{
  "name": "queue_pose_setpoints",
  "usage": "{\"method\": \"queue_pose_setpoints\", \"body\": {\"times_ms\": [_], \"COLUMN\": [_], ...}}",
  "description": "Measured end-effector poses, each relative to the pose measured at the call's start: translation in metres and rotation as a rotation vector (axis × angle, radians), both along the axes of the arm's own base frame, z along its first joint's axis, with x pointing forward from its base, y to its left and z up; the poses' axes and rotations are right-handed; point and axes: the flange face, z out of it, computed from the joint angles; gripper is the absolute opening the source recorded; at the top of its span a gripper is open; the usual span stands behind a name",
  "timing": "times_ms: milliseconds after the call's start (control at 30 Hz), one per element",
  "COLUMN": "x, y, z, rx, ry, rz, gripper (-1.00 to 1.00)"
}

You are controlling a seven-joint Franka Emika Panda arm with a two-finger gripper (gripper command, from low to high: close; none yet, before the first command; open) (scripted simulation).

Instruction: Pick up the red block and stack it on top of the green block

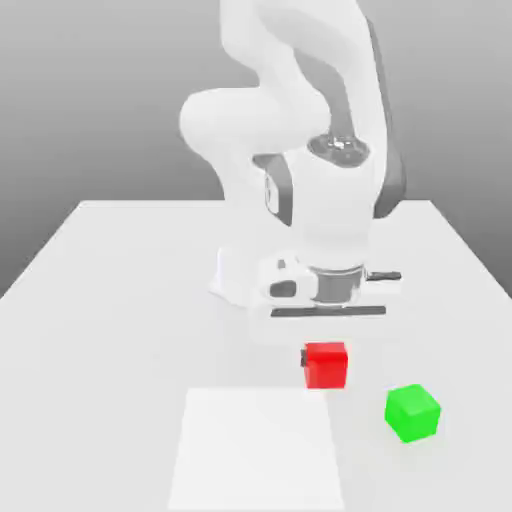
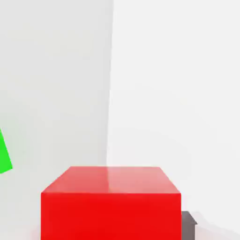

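The red block (image 1: 326, 366) is a small plain cube held above the white table, directly under the arm's hand. My gripper (image 1: 325, 358) is around it, and one dark finger (image 1: 303, 357) presses against the side of the cube toward the exterior view's left. In the hand view the red block (image 2: 111, 206) is very close, with a dark fingertip (image 2: 189, 225) flush against its side and no gap between them. The green block (image 1: 413, 413) sits apart from it, nearer the front and toward the exterior view's right. A sliver of the green block (image 2: 3, 154) appears in the hand view.
The white table (image 1: 120, 260) spreads around the arm's base (image 1: 240, 280). A paler square patch (image 1: 258, 450) lies flat on the table in front of the red block, toward the exterior view's left of the green block.
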Motion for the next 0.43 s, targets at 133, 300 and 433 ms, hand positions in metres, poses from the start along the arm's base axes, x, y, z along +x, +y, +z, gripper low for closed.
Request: {"method": "queue_pose_setpoints", "body": {"times_ms": [133,300,433], "x": [0.006,0.012,0.012], "y": [0.072,0.083,0.082], "z": [0.022,-0.019,-0.036], "rx": [0.0,0.0,0.0], "ry": [0.0,-0.001,-0.001], "rz": [0.014,-0.007,-0.01], "gripper": [-1.0,-1.0,1.0]}}
